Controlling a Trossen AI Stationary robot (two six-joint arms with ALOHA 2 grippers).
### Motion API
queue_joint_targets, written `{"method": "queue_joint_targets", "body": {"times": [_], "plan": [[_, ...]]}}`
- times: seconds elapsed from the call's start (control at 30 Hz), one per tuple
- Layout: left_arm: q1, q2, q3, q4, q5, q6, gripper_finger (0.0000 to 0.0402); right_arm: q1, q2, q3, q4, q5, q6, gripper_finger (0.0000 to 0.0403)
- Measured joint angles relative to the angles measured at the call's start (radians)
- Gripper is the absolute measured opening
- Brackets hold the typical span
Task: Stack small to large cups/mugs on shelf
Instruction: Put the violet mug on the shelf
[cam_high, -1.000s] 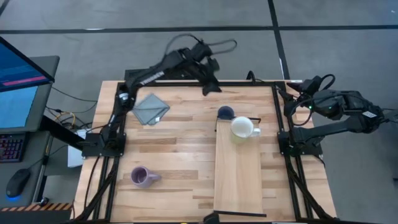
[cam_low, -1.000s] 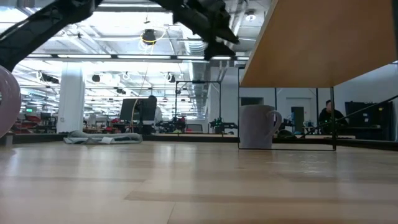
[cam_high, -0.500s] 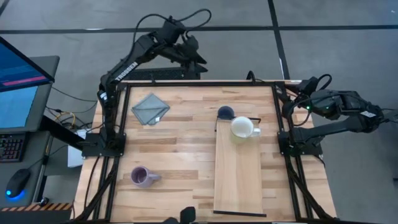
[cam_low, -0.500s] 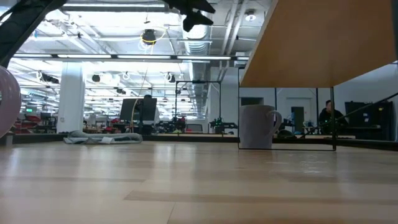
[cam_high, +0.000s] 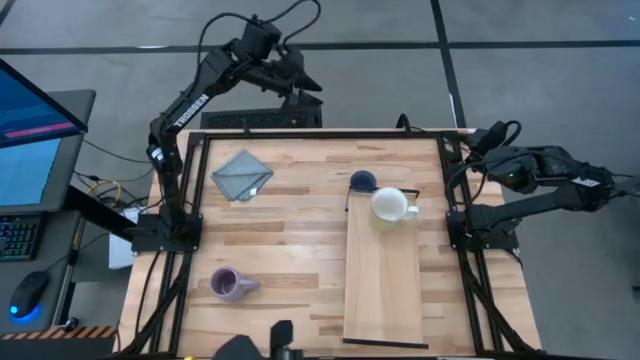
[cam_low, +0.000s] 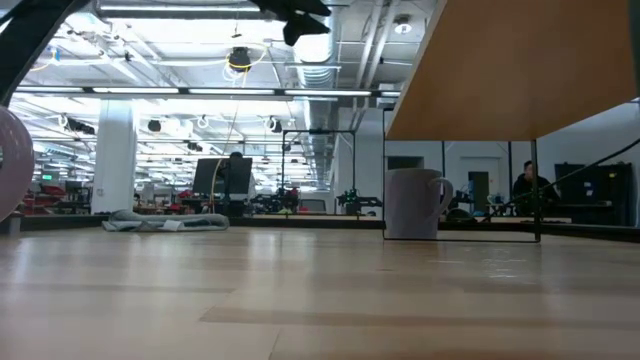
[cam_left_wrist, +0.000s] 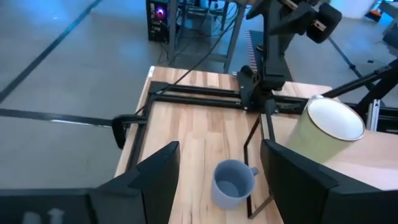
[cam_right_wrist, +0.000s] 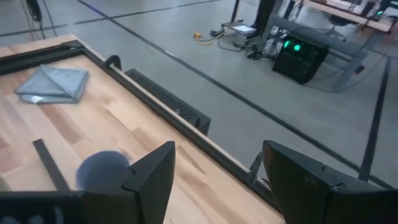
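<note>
- The left gripper (cam_high: 305, 84) is up past the table's far edge at 12 o'clock, fingers apart, holding nothing.
- The right gripper (cam_high: 470, 142) waits off the right edge, fingers apart.
- The shelf (cam_high: 384, 280) runs long from 6 to 12 o'clock.
- The white mug (cam_high: 389, 205) sits on its far end, handle toward 3 o'clock.
- The blue mug (cam_high: 362, 181) is just beyond.
- The purple mug (cam_high: 227, 285) stands alone at 8 o'clock.

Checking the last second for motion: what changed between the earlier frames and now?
The left tool pulled back from over the table's far edge to beyond it, rising and folding away, open and empty. It took hold of nothing. The right tool stayed parked off the table's right edge, open. White mug on the shelf, blue mug beside it, purple mug and grey cloth did not move.
</note>
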Motion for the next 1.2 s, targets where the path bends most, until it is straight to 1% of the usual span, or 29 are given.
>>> {"method": "queue_joint_targets", "body": {"times": [0.1, 0.23, 0.43, 0.53, 0.67, 0.83, 1.0, 1.07, 1.2], "plan": [[0.022, -0.037, -0.028, 0.011, -0.003, 0.0, 0.0215, 0.0, -0.001, 0.0, 0.0, 0.002, -0.02, 0.0265], [0.035, -0.115, -0.1, 0.048, -0.056, -0.032, 0.0215, 0.0, -0.001, 0.0, -0.006, 0.003, -0.053, 0.0265], [0.02, -0.269, -0.251, 0.154, -0.139, -0.101, 0.0215, 0.0, -0.002, 0.0, -0.006, 0.072, -0.053, 0.0265], [0.01, -0.356, -0.342, 0.204, -0.201, -0.14, 0.0215, 0.0, -0.002, 0.0, 0.009, 0.102, -0.052, 0.0265], [-0.002, -0.477, -0.491, 0.284, -0.26, -0.185, 0.0215, 0.0, -0.002, 0.0, 0.008, 0.123, -0.038, 0.0265], [-0.022, -0.619, -0.717, 0.356, -0.279, -0.212, 0.0215, 0.0, -0.002, 0.0, 0.013, 0.122, -0.037, 0.0265], [-0.041, -0.776, -0.976, 0.477, -0.383, -0.258, 0.0215, 0.0, -0.002, 0.0, 0.044, 0.122, -0.036, 0.0265], [-0.048, -0.844, -1.069, 0.509, -0.389, -0.271, 0.0215, 0.0, -0.002, 0.0, 0.062, 0.122, -0.036, 0.0265], [-0.071, -0.957, -1.207, 0.559, -0.387, -0.302, 0.0215, 0.0, -0.002, -0.001, 0.087, 0.122, -0.036, 0.0265]]}}
